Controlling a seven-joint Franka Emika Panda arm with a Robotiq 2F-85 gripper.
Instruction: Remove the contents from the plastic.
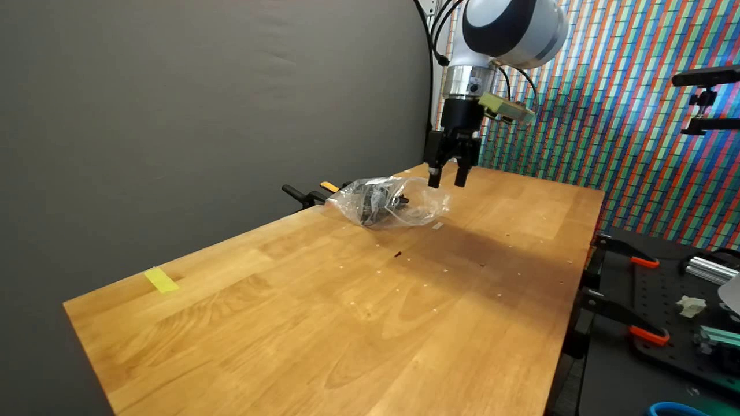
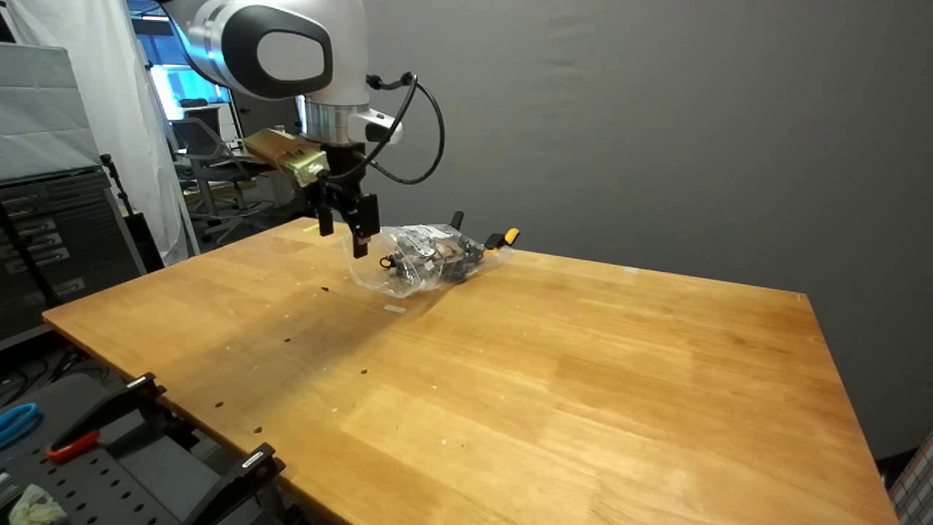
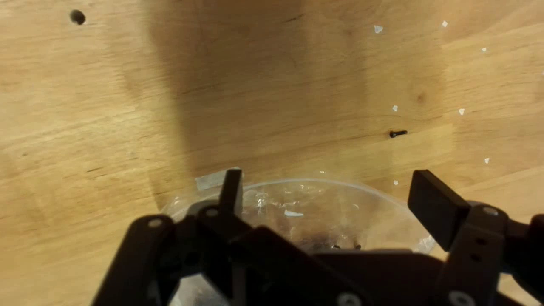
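Wooden bench (image 2: 627, 408) right in front of me, black clamps (image 2: 109, 410) w/ orange tips along its near edge. Farther in, a tiny dark screw (image 3: 398, 133) lies among white flecks (image 3: 378, 29). Past that the gripper (image 1: 447, 178) hangs over the mouth of the clear plastic bag (image 1: 428, 205), fingers (image 3: 437, 208) spread wide, nothing held; it looks just above the film, tho' contact's hard to rule out. Step in hand, imo: lining up to reach in. The contents (image 1: 371, 207) aren't out yet; what I can see of them sits inside. Next move prob. calls for bringing the fingers closer tog., coming down & going in past the rim to pinch a dark bit, w/o nipping the film, else the whole bag may drag along. Alt.: take the closed end & tip it.

Bag itself: crinkled, shiny, on its side on the bench top nr the far edge, btwn that edge's two corners, mouth gaping toward the near edge. White patch (image 2: 426, 231) on top, glare or label, can't tell. Inside, a dark lump, wires + chunky parts by the look of it, bunched toward the closed end; a small ring-like piece (image 2: 386, 261) sits nearer the mouth. Finer detail's lost behind the film.

Beyond, a yellow-and-black clamp-like obj. (image 2: 500, 240) at the far edge, yellow tape (image 1: 162, 280) nr one of that edge's corners, then grey wall (image 2: 656, 146).
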